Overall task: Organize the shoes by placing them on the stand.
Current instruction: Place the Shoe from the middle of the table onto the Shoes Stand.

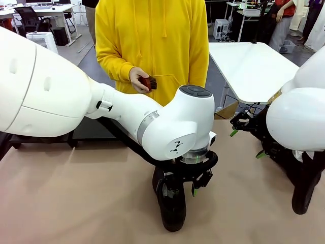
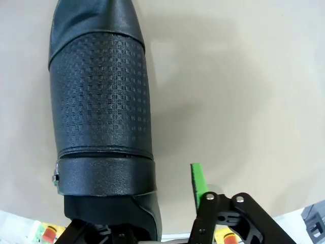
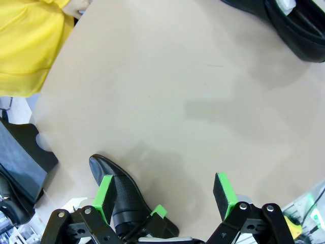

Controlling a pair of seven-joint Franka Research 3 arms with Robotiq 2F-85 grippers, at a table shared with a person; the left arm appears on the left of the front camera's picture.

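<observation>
**Mia:** Where are the shoes?

**Tom:** One black shoe (image 1: 172, 211) lies on the tan surface (image 1: 76, 203), near the middle. It is right under the big white left arm. From the left wrist, the top of the shoe looks bumpy, like tiny squares.

**Mia:** Do the left fingers (image 2: 198, 180) have it?

**Tom:** They are down at one end of the shoe and partly open. The green pad I can see is just beside the shoe. There is a little gap, so it is not touching. The other finger is hidden inside the shoe, so I cannot tell if that one touches.

**Mia:** And the right fingers (image 3: 223, 195)?

**Tom:** They are wide open and hold nothing. They hang over the surface, with a black shoe below one of them.

**Mia:** Is there another shoe?

**Tom:** Yes. The other shoe (image 1: 304, 195) lies on the surface at the right side, under the right arm. It has white paper (image 3: 287, 5) inside.

**Mia:** Where is the stand?

**Tom:** The stand (image 1: 91, 129) is flat and dark, at the far side of the surface. The left arm hides part of it. Both shoes lie on the surface, well apart from it.

**Mia:** Who is at the far side?

**Tom:** A person in a yellow hoodie (image 1: 152, 40). One hand (image 1: 136, 79) holds a small red-brown brush (image 1: 149, 83) up near the tummy.
</observation>
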